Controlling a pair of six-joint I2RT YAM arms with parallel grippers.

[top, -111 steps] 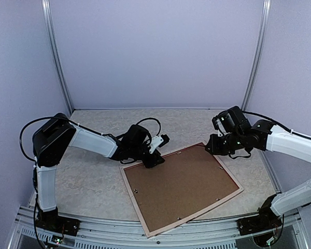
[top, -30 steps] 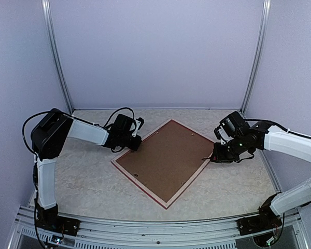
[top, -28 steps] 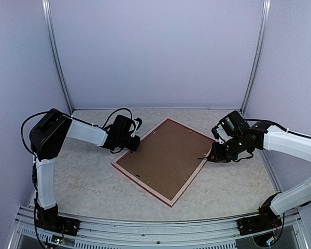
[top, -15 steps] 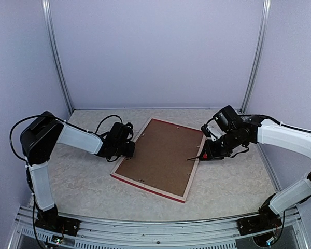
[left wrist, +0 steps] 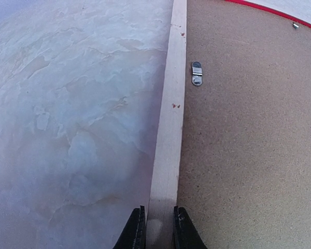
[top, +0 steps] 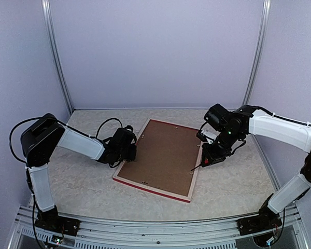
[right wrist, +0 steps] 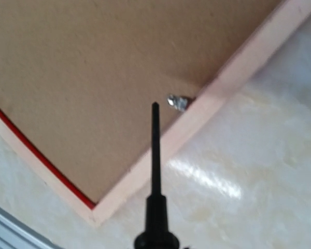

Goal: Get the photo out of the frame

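The frame (top: 150,190) lies face down on the table, its brown backing board (top: 160,155) up and a red front rim along its near edge. The photo is hidden under the backing. My left gripper (top: 130,153) is shut on the frame's pale wood left rail (left wrist: 171,129), one finger (left wrist: 136,232) on each side. My right gripper (top: 211,154) is shut on a small screwdriver (top: 199,166) held over the frame's right rail. The black shaft (right wrist: 155,155) points at a metal clip (right wrist: 177,102) at the backing's edge.
Another metal clip (left wrist: 197,72) sits on the backing beside the left rail, and a small one (left wrist: 296,24) lies near the far red rim. The marbled tabletop (top: 83,181) surrounds the frame. Purple walls and metal posts (top: 57,57) close in the back and sides.
The frame has turned on the table, its near corner swinging right, with my left gripper still on its rail. My right gripper with the screwdriver has moved slightly toward the near side, over the frame's right rail.
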